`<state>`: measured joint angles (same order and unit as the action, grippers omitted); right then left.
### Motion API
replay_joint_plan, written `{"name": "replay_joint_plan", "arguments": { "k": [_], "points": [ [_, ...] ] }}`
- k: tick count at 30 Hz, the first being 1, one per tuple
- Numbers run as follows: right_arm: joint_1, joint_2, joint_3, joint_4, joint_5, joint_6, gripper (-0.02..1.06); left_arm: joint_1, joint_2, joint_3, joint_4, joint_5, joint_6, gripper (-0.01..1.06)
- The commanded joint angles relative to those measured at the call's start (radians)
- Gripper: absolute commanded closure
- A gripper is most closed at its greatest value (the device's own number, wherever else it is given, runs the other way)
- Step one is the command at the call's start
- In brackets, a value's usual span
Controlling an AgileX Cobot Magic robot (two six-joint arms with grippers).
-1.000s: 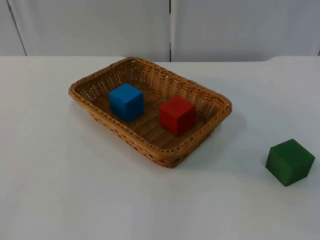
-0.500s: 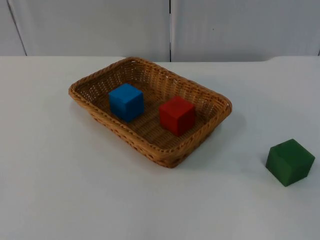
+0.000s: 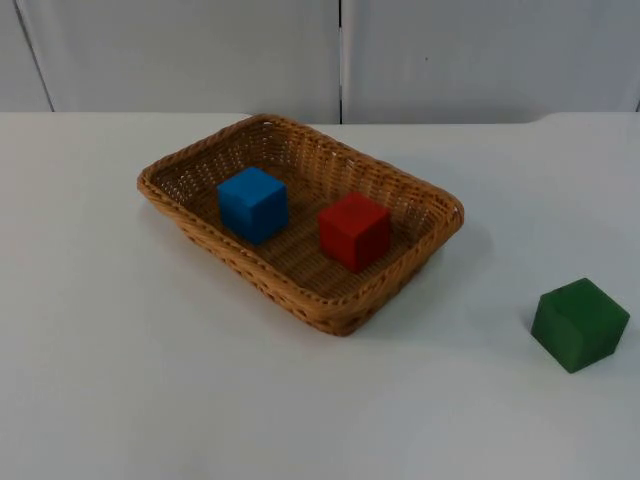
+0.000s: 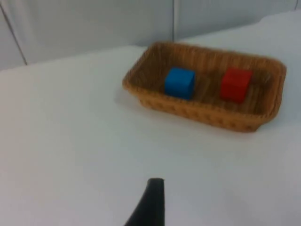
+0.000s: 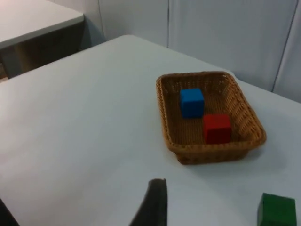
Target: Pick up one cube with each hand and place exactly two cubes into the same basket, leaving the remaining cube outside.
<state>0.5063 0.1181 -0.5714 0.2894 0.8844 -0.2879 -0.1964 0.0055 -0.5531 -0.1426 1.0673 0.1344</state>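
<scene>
Two cubes, blue cube (image 3: 253,203) and red cube (image 3: 354,230), sit in the wicker basket (image 3: 420,200) (green cube (image 3: 579,324) outside); pincer states unclear.

No visible change anywhere since the earlier pictures.

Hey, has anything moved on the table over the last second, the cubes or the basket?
Nothing visibly changed. The blue cube and red cube lie in the basket as before, apart from each other, and the green cube sits on the table outside it.
</scene>
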Motion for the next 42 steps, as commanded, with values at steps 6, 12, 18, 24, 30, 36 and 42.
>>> {"name": "replay_joint_plan", "arguments": {
  "k": [6, 12, 18, 24, 30, 36, 42],
  "points": [
    [0.005, -0.068, 0.007, -0.154, 0.132, 0.143, 0.29, 0.0, -0.006, 0.012, 0.079, 0.03, -0.025, 0.22],
    [0.005, -0.118, 0.01, -0.236, 0.192, 0.229, 0.29, 0.0, -0.006, 0.052, 0.08, 0.02, -0.047, 0.22],
    [0.005, -0.118, 0.055, -0.236, 0.196, 0.232, 0.29, 0.0, -0.006, 0.057, 0.087, 0.008, -0.067, 0.22],
    [0.005, -0.118, 0.055, -0.236, 0.195, 0.236, 0.29, 0.0, -0.006, 0.057, 0.087, 0.008, -0.067, 0.22],
    [0.005, -0.118, 0.055, -0.236, 0.195, 0.236, 0.29, 0.0, -0.006, 0.057, 0.087, 0.008, -0.067, 0.22],
    [0.005, -0.118, 0.055, -0.238, 0.195, 0.236, 0.29, 0.0, -0.006, 0.057, 0.087, 0.008, -0.067, 0.22],
    [0.005, -0.118, 0.055, -0.24, 0.195, 0.236, 0.29, 0.0, -0.006, 0.057, 0.127, 0.008, -0.125, 0.21]
  ]
}}
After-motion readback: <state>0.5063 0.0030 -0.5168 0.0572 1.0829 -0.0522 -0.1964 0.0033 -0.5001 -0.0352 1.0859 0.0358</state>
